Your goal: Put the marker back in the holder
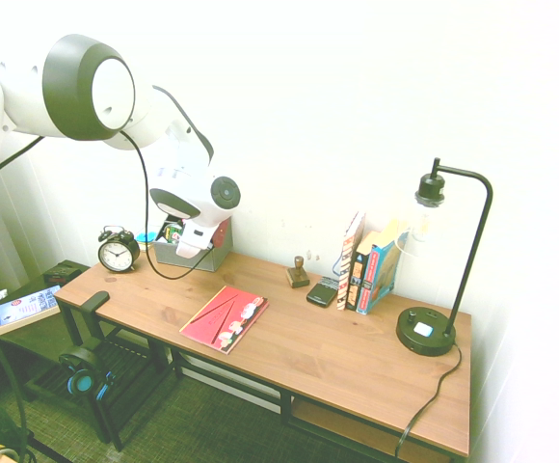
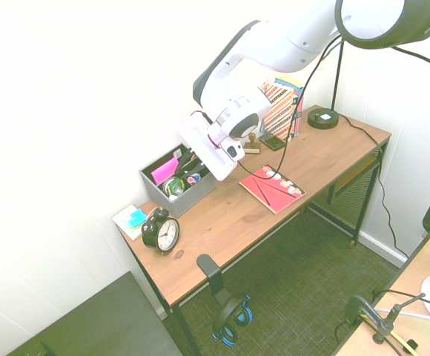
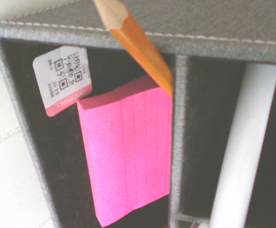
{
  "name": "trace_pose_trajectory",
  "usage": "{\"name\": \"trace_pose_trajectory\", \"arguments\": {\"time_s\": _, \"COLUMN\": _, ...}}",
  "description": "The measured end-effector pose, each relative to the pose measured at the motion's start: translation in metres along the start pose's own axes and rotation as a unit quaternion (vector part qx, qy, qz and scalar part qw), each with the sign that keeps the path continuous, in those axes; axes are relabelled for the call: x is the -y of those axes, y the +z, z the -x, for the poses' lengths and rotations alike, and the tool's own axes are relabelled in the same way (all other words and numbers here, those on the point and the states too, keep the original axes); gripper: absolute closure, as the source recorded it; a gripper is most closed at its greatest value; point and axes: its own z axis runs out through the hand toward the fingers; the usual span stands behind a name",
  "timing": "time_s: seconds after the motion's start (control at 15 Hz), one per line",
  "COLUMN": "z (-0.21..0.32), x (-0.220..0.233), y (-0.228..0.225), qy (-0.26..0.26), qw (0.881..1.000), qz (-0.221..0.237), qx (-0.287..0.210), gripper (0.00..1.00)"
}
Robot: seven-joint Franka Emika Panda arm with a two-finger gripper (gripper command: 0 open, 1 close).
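Two high exteriors face the desk (image 1: 289, 338) from opposite ends; wrist — close inside the holder (image 3: 176, 28).

1. We see a grey fabric box-shaped holder (image 3: 214, 28) with a pale stitched line along its rim and black inner walls.
2. We see a bright pink block of sticky notes (image 3: 128, 152) in one compartment, beside a white label with black codes and a pink stripe (image 3: 64, 78).
3. We see an orange pencil with a bare wood tip (image 3: 138, 42).
4. We see a white-barrelled marker (image 3: 245, 147).
5. We see a round black alarm clock with a white face (image 2: 161, 231) near a corner of the brown wooden desk (image 2: 274, 237).
6. We see a red booklet with pale pictures (image 1: 225, 317).
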Motion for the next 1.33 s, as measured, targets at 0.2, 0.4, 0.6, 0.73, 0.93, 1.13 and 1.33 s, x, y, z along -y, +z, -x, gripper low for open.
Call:
{"name": "trace_pose_trajectory", "arguments": {"time_s": 0.2, "z": 0.015, "x": 0.008, "y": -0.004, "qy": -0.015, "qw": 1.000, "qz": -0.007, "qx": 0.007, "gripper": 0.00}}
{"name": "trace_pose_trajectory", "arguments": {"time_s": 0.4, "z": 0.062, "x": 0.006, "y": -0.025, "qy": -0.085, "qw": 0.995, "qz": 0.028, "qx": -0.032, "gripper": 0.00}}
{"name": "trace_pose_trajectory", "arguments": {"time_s": 0.6, "z": 0.106, "x": -0.028, "y": -0.065, "qy": -0.159, "qw": 0.981, "qz": 0.072, "qx": -0.087, "gripper": 0.00}}
{"name": "trace_pose_trajectory", "arguments": {"time_s": 0.73, "z": 0.105, "x": -0.053, "y": -0.092, "qy": -0.206, "qw": 0.965, "qz": 0.112, "qx": -0.119, "gripper": 0.00}}
{"name": "trace_pose_trajectory", "arguments": {"time_s": 0.93, "z": 0.087, "x": -0.054, "y": -0.131, "qy": -0.268, "qw": 0.929, "qz": 0.182, "qx": -0.176, "gripper": 0.00}}
{"name": "trace_pose_trajectory", "arguments": {"time_s": 1.13, "z": 0.092, "x": -0.046, "y": -0.153, "qy": -0.323, "qw": 0.882, "qz": 0.251, "qx": -0.234, "gripper": 0.00}}
{"name": "trace_pose_trajectory", "arguments": {"time_s": 1.33, "z": 0.099, "x": -0.050, "y": -0.150, "qy": -0.374, "qw": 0.828, "qz": 0.309, "qx": -0.282, "gripper": 0.00}}
